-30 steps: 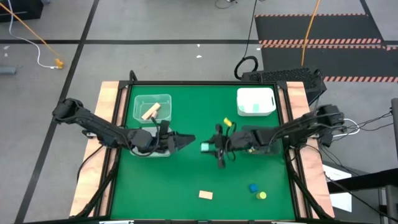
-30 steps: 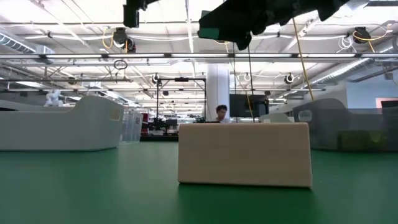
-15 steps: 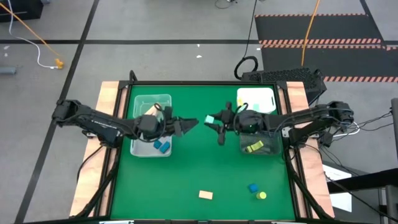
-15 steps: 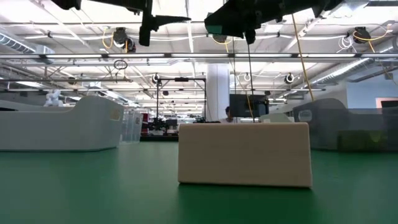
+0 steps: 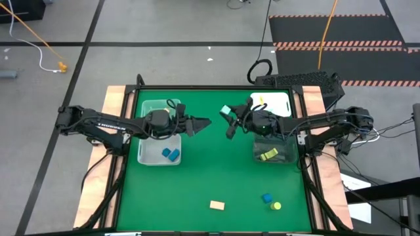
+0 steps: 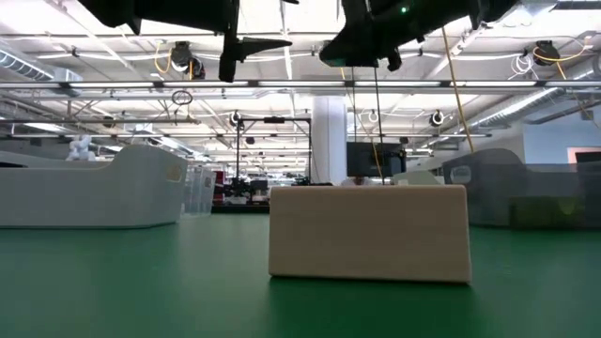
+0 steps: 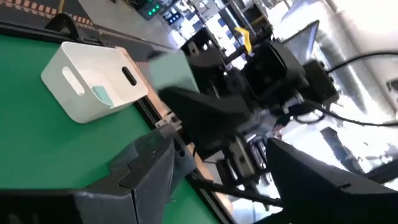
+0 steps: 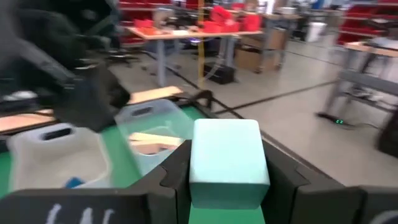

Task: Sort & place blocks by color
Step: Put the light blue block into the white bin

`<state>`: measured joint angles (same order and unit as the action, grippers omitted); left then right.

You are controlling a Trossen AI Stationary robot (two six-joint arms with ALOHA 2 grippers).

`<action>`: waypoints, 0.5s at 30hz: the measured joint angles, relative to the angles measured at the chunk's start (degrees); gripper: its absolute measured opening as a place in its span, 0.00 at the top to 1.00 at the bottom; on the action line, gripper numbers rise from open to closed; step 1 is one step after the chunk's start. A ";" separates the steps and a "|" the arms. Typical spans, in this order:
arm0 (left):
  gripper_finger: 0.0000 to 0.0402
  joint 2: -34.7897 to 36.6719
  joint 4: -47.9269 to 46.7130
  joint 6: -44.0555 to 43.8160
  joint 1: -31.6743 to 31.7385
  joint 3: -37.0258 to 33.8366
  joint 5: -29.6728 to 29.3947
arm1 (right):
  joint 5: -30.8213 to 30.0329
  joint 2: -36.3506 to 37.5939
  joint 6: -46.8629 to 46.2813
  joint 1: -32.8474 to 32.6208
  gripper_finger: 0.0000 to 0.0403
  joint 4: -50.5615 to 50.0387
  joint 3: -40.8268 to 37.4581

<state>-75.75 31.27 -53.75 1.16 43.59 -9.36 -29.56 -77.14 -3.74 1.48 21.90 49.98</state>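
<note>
Green baize table [image 5: 216,177], bins along both sides. Pinched between the fingers of the right gripper [image 5: 227,115]: the mint block [image 5: 225,110], carried high and now close beside the white bin [image 5: 283,98], no longer over mid-table as a second ago. Still hanging over the left bins [image 5: 146,157]: the left gripper [image 5: 201,123], fingers spread and empty, with two blue blocks [image 5: 170,154] uncovered below. Probably a mint drop into the white bin next. Yet to sort, down at the near edge: a tan block [image 5: 217,205], a blue block [image 5: 267,197] and a yellow cylinder [image 5: 276,206].
</note>
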 joint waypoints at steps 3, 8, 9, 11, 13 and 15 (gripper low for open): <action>0.36 0.00 -0.41 2.38 0.10 0.00 0.83 | -4.87 0.01 -0.01 0.94 0.71 -1.30 0.00; 0.36 0.00 -1.39 2.43 0.05 0.00 0.95 | -16.11 0.02 -4.65 3.84 0.71 -10.36 0.00; 0.36 0.00 -1.77 2.74 0.05 0.00 0.95 | -17.92 0.02 -7.54 4.71 0.71 -13.43 0.00; 0.36 0.00 -2.68 2.97 0.08 0.00 0.95 | -19.49 0.02 -14.17 6.96 0.71 -20.11 0.00; 0.36 0.00 -4.05 2.66 0.06 0.00 0.95 | -19.14 0.02 -21.15 9.63 0.71 -27.40 0.00; 0.36 0.00 -5.34 2.64 0.05 0.00 0.94 | -15.73 0.02 -27.53 12.81 0.71 -34.86 0.00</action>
<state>-75.75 25.93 -51.11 1.21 43.59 -8.42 -45.29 -77.12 -31.27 14.29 -12.96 49.98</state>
